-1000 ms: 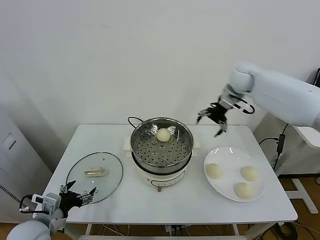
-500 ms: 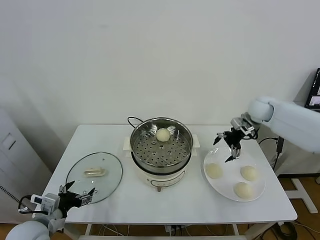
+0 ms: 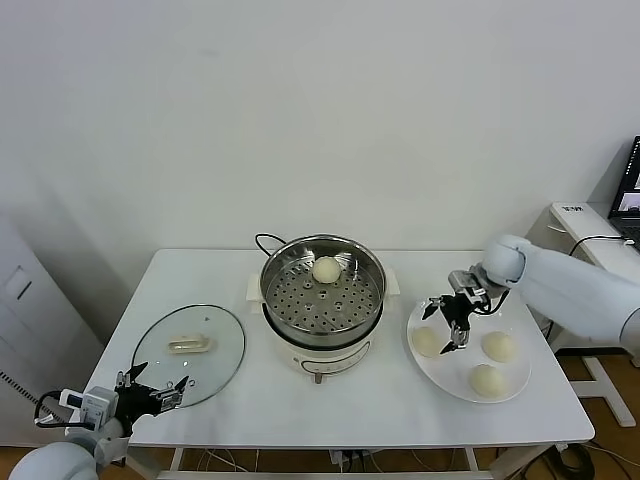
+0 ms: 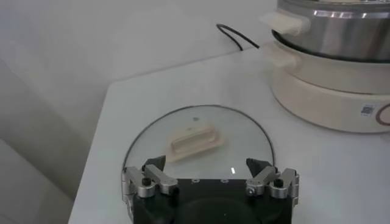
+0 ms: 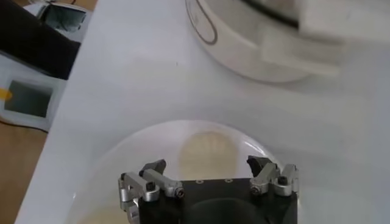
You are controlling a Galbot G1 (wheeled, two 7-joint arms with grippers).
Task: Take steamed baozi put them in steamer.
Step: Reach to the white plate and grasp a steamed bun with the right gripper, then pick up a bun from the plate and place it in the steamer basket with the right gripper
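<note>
The shiny steel steamer (image 3: 322, 296) stands mid-table on its white base and holds one baozi (image 3: 326, 269) at its far side. Three baozi lie on a white plate (image 3: 437, 373) to its right: one at the left (image 3: 427, 342), one at the right (image 3: 498, 346), one at the front (image 3: 487, 380). My right gripper (image 3: 444, 321) is open and empty, hovering just above the left baozi, which shows between its fingers in the right wrist view (image 5: 207, 153). My left gripper (image 3: 157, 388) is open and idle at the table's front left, over the glass lid's near edge.
A flat glass lid (image 3: 189, 351) with a cream handle lies on the table's left part; it also shows in the left wrist view (image 4: 198, 141). A black cord (image 3: 266, 240) runs behind the steamer. The steamer's base (image 5: 244, 42) lies just left of the plate (image 5: 128, 158).
My right gripper has come down from high over the table's back right, moving toward me, and now hovers over the plate's left baozi. The left arm has not moved.
</note>
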